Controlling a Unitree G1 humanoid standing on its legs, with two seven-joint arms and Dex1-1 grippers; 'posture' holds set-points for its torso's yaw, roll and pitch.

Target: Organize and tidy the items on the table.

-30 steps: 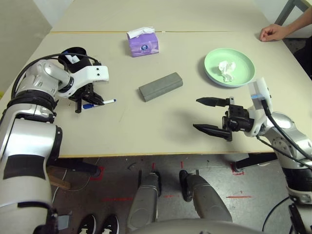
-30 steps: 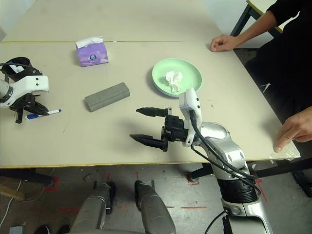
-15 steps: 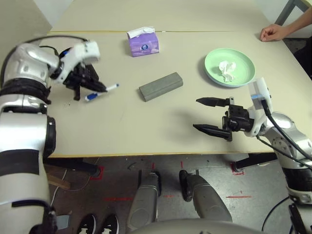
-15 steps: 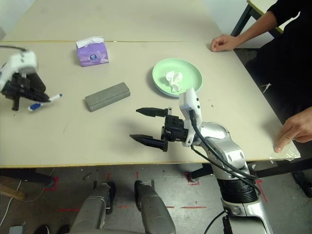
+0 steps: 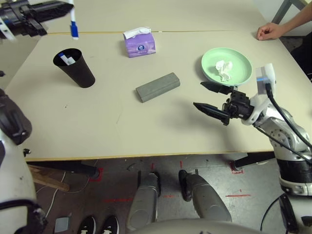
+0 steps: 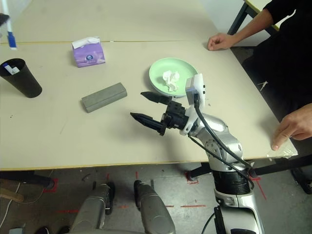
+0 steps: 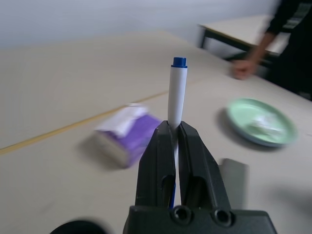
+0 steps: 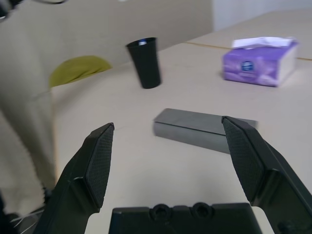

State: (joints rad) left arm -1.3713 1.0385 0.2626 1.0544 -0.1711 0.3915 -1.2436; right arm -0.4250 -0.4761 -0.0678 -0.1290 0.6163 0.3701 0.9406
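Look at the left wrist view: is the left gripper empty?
No, the left gripper is shut on a blue-capped pen that sticks out past its fingertips.

I've got bright, even overhead light here, soft shadows under the black tapered plastic cup; my left wrist view's background is smeared with blur.

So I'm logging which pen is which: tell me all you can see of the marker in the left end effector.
The marker is slim, white-barrelled, smooth like plastic, with a blue cap. The left end effector is shut on its barrel, holding it in the air above the table, cap end hanging down. Nothing else touches it.
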